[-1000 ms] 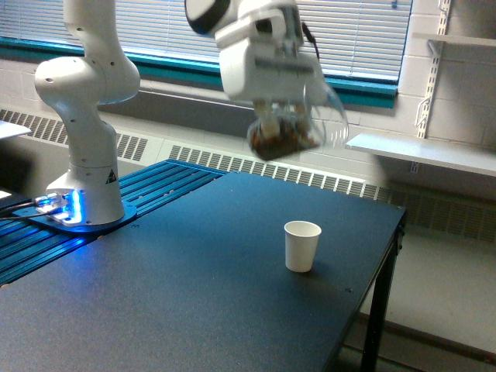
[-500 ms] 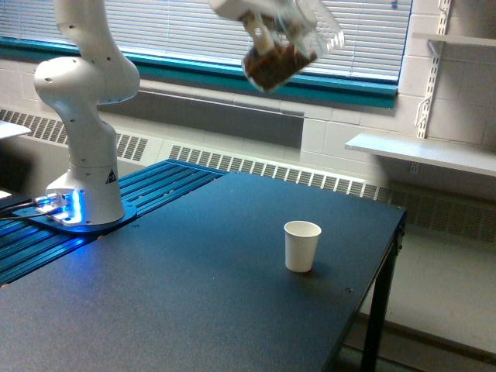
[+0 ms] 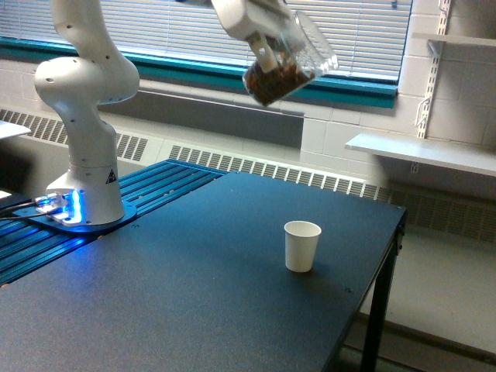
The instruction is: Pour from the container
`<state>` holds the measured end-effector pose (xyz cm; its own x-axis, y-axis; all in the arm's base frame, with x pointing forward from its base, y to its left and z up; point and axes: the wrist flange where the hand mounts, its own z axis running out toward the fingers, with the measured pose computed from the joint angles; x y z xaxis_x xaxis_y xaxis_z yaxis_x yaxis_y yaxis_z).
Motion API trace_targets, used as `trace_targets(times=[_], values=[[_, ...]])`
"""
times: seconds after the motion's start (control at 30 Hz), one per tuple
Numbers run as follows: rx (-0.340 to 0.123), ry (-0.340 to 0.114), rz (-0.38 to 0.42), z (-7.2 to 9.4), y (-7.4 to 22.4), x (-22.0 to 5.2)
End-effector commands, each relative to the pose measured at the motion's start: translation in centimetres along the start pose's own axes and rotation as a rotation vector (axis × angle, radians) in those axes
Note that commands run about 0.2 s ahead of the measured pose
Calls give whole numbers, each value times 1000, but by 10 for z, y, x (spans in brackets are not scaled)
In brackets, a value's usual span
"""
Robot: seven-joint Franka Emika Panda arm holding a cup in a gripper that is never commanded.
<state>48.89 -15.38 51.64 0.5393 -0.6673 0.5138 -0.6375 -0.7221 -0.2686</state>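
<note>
Our end effector (image 3: 267, 54) sits high at the top of the exterior view, clamped on the container (image 3: 285, 63), a clear cup with a dark brown load heaped in its base. Compared with a second ago we have lifted it from just above mid-frame to well up in front of the window blinds, and over the last half second it has dipped slightly and turned a little. We judge that this rise takes us away from a pour: nothing has left the container, and the height would make any stream hard to aim.

The container lies tilted, its long axis running diagonally, base down toward the exterior view's left, wide rim up toward the right. The mouth therefore points up and away, not downward.

Well below, slightly right, the white paper cup (image 3: 301, 246) stands upright on the dark surface (image 3: 186, 294).
</note>
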Motion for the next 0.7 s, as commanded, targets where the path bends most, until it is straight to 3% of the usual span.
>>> trace_targets(times=[0.03,0.3,0.7], values=[[28,12,-97,-9,-16,-22],[32,7,-154,-9,-20,-54],[23,-53,-201,1,-12,-107]])
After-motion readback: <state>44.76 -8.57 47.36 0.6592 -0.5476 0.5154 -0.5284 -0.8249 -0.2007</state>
